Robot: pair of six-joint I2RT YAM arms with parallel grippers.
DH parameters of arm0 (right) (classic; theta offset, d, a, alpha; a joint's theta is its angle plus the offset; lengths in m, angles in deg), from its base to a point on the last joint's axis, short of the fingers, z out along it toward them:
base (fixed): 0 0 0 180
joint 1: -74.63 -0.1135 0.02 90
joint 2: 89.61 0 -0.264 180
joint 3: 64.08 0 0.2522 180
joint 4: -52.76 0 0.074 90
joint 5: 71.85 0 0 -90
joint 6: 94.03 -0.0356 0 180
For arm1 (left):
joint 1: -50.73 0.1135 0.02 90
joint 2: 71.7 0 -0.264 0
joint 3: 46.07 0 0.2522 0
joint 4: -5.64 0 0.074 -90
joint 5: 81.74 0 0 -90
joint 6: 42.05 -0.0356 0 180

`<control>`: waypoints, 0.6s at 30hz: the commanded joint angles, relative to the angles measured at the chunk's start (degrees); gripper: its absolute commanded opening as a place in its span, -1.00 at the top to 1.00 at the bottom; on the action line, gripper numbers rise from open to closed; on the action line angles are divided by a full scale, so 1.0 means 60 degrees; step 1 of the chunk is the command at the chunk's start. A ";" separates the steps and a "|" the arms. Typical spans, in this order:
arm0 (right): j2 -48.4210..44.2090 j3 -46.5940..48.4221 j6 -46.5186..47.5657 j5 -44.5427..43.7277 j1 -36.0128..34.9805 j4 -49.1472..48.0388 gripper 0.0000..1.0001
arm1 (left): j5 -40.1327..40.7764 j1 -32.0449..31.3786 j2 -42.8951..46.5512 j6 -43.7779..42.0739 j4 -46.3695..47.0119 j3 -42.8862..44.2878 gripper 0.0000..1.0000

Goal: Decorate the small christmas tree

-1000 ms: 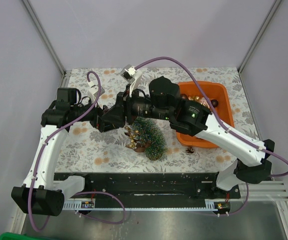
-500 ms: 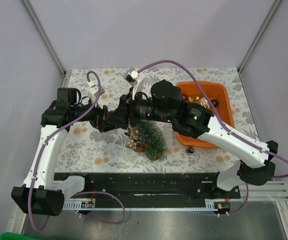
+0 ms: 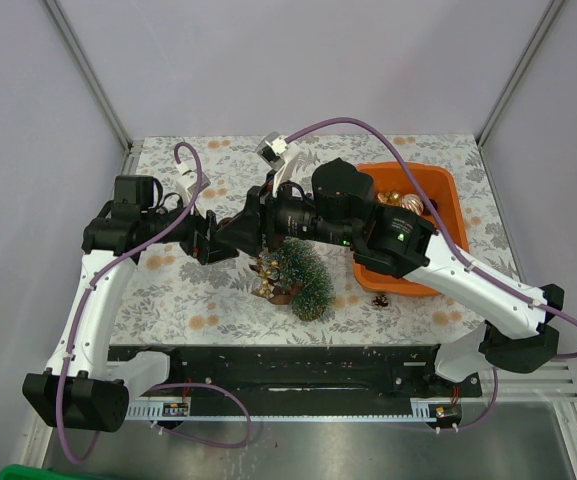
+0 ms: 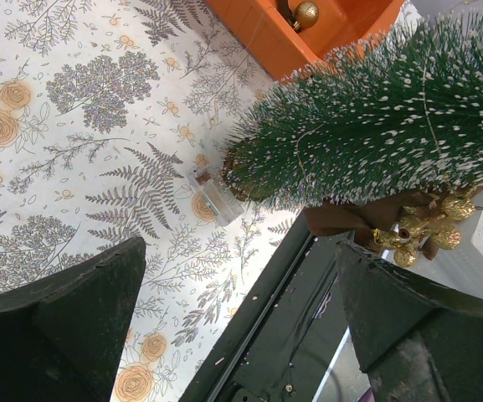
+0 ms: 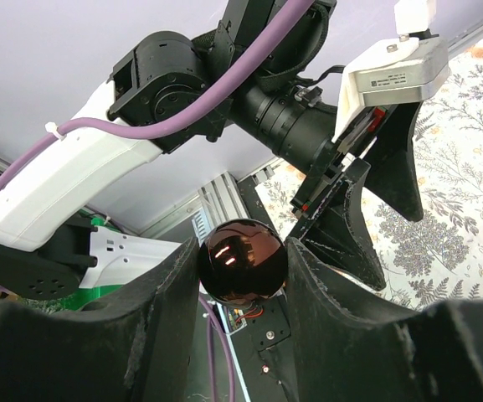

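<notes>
Tree [image 3: 306, 278] partly hidden under right arm [image 3: 398, 240]; right gripper [image 5: 241, 261] clamps a dark red bauble [image 5: 242, 272], left gripper [image 4: 239, 322] gapes empty.

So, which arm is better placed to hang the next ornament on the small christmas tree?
The right, probably: its hand grips a dark red ball close to the small christmas tree, while the left hand is open and empty.
</notes>
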 commanded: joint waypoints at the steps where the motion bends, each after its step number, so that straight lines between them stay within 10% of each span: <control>1: -0.0100 0.0173 0.0117 -0.0077 -0.0089 -0.0339 0.55 | -0.0011 0.0042 0.0159 -0.0052 0.0288 0.0073 -0.98; 18: 0.0325 0.0584 0.0131 0.0407 -0.0089 -0.0149 0.54 | 0.0032 0.0042 0.0247 -0.0082 0.0303 0.0000 -0.98</control>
